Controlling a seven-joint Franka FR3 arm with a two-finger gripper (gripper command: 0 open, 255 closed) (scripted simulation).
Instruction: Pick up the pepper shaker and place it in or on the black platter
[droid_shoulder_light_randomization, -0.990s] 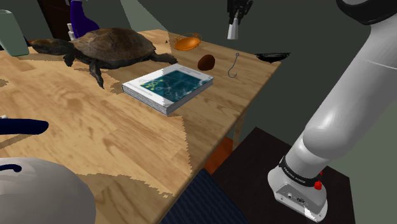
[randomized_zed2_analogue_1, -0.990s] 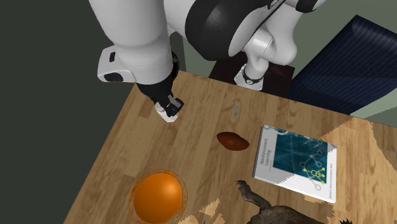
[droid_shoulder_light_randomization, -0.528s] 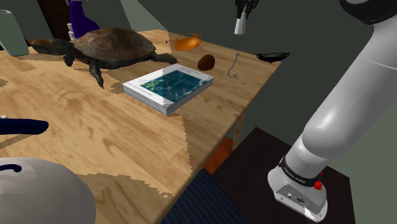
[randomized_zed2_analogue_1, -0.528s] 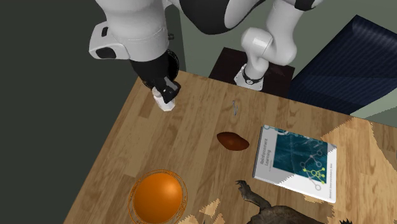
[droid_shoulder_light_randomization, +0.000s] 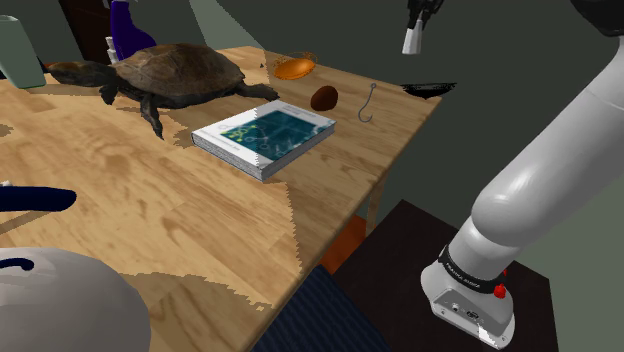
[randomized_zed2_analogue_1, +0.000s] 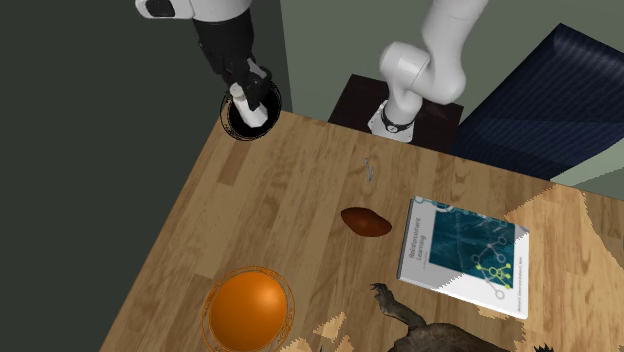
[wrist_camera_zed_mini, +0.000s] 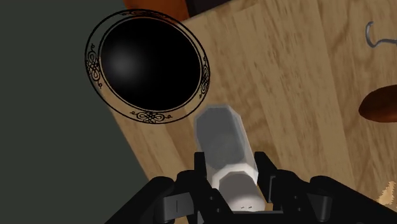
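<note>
The hand (wrist_camera_zed_mini: 232, 175) clasps the white pepper shaker (wrist_camera_zed_mini: 221, 137) short of the black platter (wrist_camera_zed_mini: 147, 60) at its eleven o'clock; releasing now risks a tumble onto the counter (wrist_camera_zed_mini: 286, 95).

Light wooden table (droid_shoulder_light_randomization: 200, 220), its grain patchy toward 7 o'clock in the shoulder view. Dark blue ribbed surface (droid_shoulder_light_randomization: 312, 318) at 6 o'clock, beneath the table edge. Grey-green wall (randomized_zed2_analogue_1: 320, 50) at 12 o'clock in the second exterior view.
</note>
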